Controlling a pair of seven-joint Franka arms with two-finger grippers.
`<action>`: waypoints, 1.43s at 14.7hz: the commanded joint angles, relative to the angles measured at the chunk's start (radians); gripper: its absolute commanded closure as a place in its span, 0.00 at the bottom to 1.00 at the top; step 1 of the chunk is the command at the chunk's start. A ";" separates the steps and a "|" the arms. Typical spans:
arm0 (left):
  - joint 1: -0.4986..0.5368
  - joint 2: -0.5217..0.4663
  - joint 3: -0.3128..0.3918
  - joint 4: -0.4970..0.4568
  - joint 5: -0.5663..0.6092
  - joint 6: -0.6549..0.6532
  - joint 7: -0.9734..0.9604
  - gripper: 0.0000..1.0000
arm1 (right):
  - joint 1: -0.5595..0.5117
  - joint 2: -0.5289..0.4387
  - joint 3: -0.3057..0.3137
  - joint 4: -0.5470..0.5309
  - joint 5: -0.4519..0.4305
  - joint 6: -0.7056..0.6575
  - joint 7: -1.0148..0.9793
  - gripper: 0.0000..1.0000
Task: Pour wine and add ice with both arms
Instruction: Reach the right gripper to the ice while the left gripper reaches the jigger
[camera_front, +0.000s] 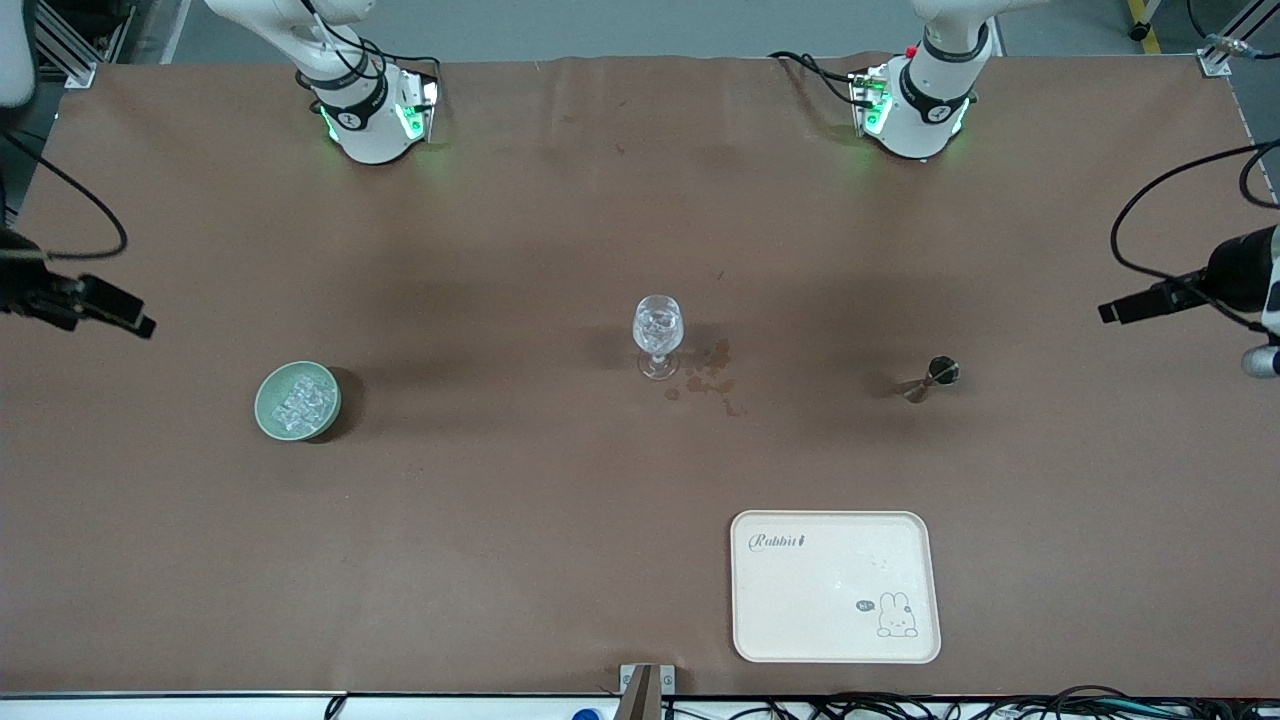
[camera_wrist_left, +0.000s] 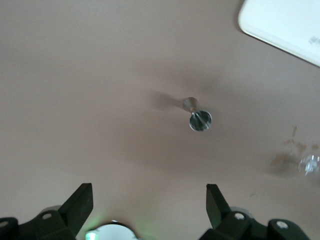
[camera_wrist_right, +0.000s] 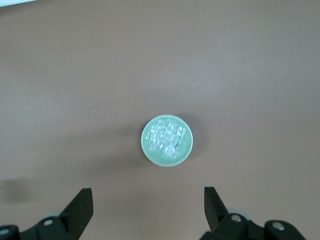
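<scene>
Ice (camera_front: 300, 402) lay in green bowl (camera_front: 270, 418), frame's lower left; stemmed glass (camera_front: 657, 335) centre. Left hand (camera_wrist_left: 150, 202) and right hand (camera_wrist_right: 148, 205) both wide, empty. Risk: cubes slipping from pinch, toppling glass.

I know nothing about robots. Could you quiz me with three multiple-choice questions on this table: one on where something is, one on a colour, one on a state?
1. The ice lies:
A. in the bowl
B. on the tray
C. in no container

2. The bowl is:
A. red
B. pale green
C. black

3. The right hand is:
A. shut on the wine glass
B. shut on the jigger
C. open, holding nothing

Answers:
1 A: the cubes fill the bowl, toward the right arm's end.
2 B: its rim shows pale green.
3 C: its fingers stand wide apart over the bowl.
</scene>
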 joint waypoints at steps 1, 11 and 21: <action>-0.003 0.032 -0.005 -0.050 -0.052 0.070 -0.179 0.00 | -0.013 0.032 0.007 -0.100 -0.004 0.138 0.009 0.02; 0.134 0.304 -0.005 -0.080 -0.363 0.124 -0.295 0.00 | -0.037 0.194 0.007 -0.319 -0.002 0.496 0.010 0.12; 0.149 0.490 -0.005 -0.085 -0.506 0.190 -0.315 0.10 | -0.004 0.279 0.007 -0.433 0.009 0.688 0.082 0.23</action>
